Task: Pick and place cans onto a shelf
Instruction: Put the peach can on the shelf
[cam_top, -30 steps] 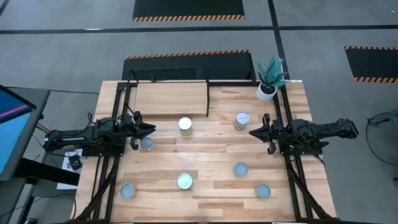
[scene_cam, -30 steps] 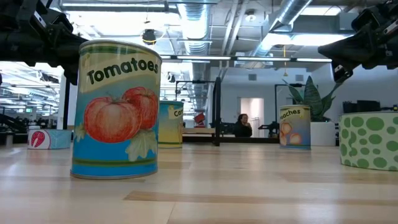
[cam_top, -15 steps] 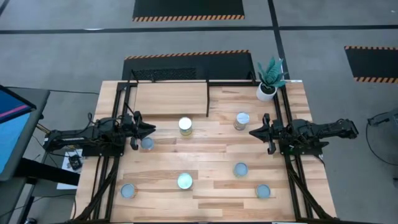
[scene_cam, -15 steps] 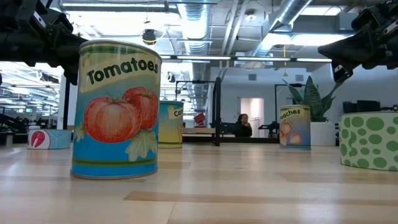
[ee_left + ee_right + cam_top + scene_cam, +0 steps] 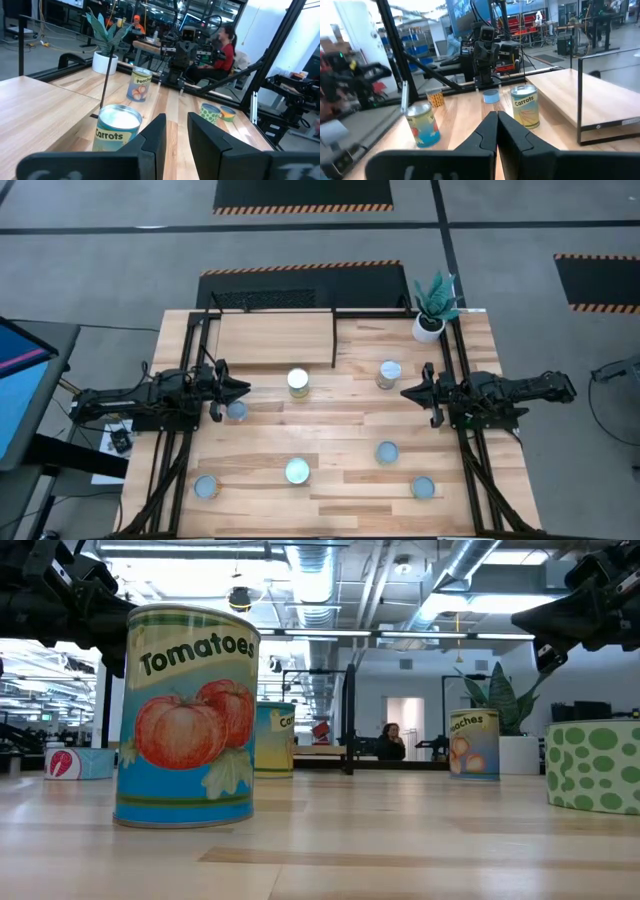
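Cans [image 5: 298, 383] spread mid-table, shelf [image 5: 272, 338] bare at far edge, left tool [image 5: 243, 389] narrowly parted, right tool [image 5: 405, 392] closed.

Bright overhead ceiling light; soft shadows.

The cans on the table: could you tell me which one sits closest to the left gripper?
The short can just beside the left gripper; every other can stands farther off.

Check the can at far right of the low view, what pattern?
Green spots on a pale background, on the can; clearest in the low view.
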